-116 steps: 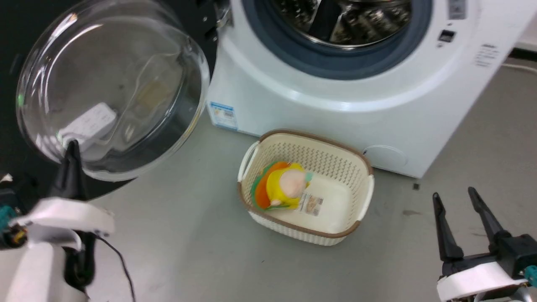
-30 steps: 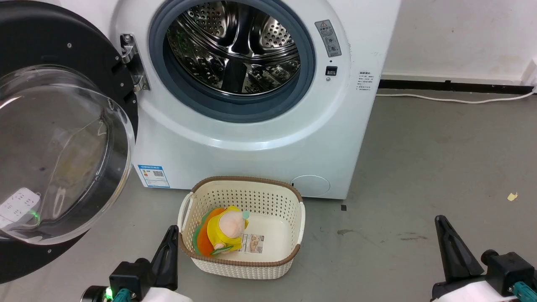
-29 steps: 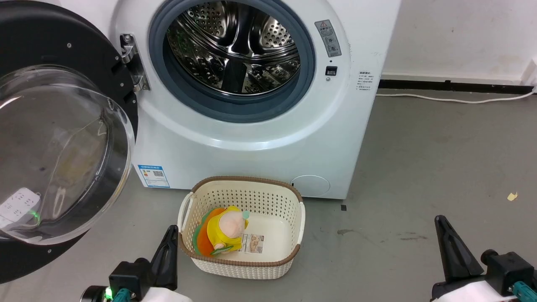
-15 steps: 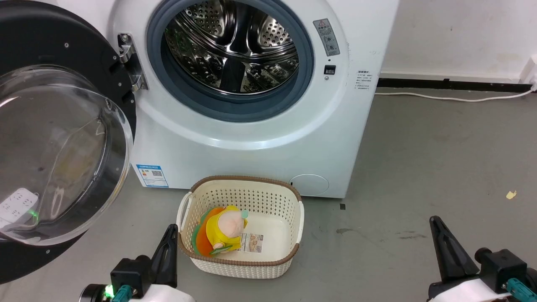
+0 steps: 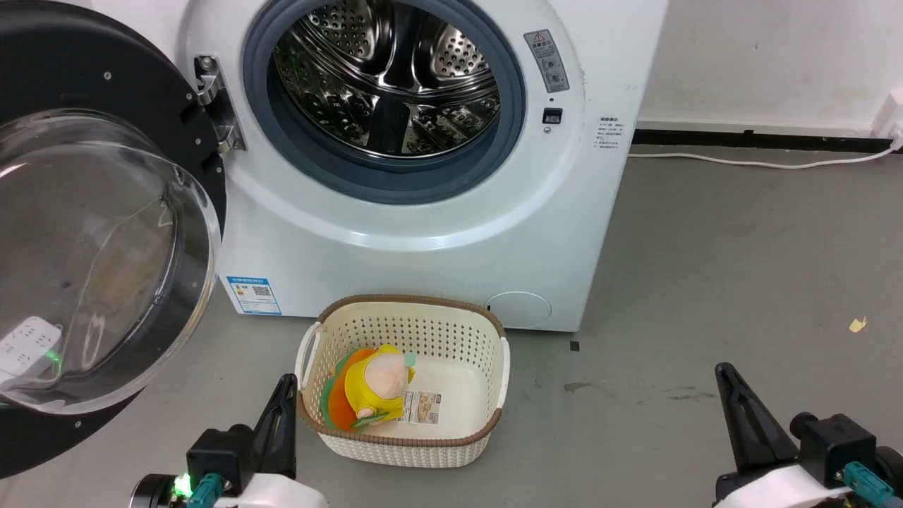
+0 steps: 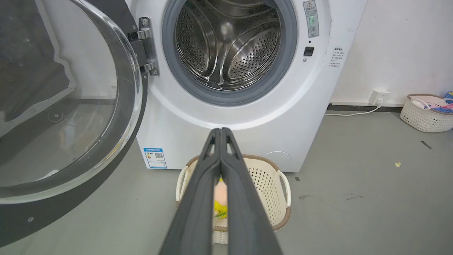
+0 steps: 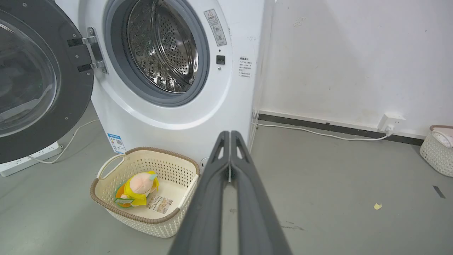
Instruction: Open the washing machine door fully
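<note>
We see the washing machine door (image 5: 92, 240) swung wide out to the left of the washing machine (image 5: 423, 233). It hangs from the metal hinge (image 5: 215, 106) beside the drum opening (image 5: 388, 77). Its inner side faces us, with the bulging clear glass bowl ringed by the glossy black disc. Through the glass a white power strip (image 5: 28, 339) with a green light shows on the floor (image 5: 741, 268) behind it. The grey rubber rim and the perforated steel drum stand fully exposed.

Our left gripper (image 5: 283, 395) sits low at the lower left of the head view, just beside the left end of the cream laundry basket (image 5: 402, 302) and well apart from the door. Its jaws are pressed together and hold nothing, and the left wrist view shows the two dark fingers meeting at their tips. Our right gripper (image 5: 730, 388) hovers over bare floor at the lower right, well away from the machine. Its jaws are likewise closed tight and empty.

The basket stands on the floor just in front of the machine, below the small round white flap (image 5: 518, 309). A yellow and orange plush toy (image 5: 374, 388) lies in its left half beside a paper label. A white cable (image 5: 741, 162) runs along the foot of the wall to the right.
</note>
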`<state>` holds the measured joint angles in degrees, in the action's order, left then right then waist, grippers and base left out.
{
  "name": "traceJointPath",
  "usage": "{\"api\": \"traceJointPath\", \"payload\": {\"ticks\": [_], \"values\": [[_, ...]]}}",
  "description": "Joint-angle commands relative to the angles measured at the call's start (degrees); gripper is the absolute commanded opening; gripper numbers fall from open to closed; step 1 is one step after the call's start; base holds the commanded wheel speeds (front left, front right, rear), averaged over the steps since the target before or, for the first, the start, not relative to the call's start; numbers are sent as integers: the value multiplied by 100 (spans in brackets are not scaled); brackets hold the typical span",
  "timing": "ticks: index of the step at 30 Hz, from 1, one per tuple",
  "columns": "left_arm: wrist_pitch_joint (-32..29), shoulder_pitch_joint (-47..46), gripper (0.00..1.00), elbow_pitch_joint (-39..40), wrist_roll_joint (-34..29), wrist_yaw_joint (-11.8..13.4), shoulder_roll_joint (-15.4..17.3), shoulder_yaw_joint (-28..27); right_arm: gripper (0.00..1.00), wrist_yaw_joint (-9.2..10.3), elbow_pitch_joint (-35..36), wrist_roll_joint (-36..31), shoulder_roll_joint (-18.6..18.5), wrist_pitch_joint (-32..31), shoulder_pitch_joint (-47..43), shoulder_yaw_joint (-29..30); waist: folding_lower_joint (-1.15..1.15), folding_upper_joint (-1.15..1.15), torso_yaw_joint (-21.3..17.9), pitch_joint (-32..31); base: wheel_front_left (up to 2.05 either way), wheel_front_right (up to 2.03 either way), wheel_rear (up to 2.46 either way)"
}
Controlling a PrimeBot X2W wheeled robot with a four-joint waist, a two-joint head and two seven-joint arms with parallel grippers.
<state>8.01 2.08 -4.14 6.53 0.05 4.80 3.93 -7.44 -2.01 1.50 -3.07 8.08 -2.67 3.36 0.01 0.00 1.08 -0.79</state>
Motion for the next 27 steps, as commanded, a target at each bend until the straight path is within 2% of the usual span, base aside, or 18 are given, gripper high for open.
{"api": "traceJointPath", "payload": {"ticks": [1,27], "values": [[-40,-84,0,40,-45,-2,-9,-35,0,-2,36,-11,9,-43,103,-21,0,0,-2,2,0,0,0],[-345,-134,0,189,-288,-3,-82,-178,0,-3,102,-67,13,-349,168,-147,0,0,-45,33,0,0,0]]}}
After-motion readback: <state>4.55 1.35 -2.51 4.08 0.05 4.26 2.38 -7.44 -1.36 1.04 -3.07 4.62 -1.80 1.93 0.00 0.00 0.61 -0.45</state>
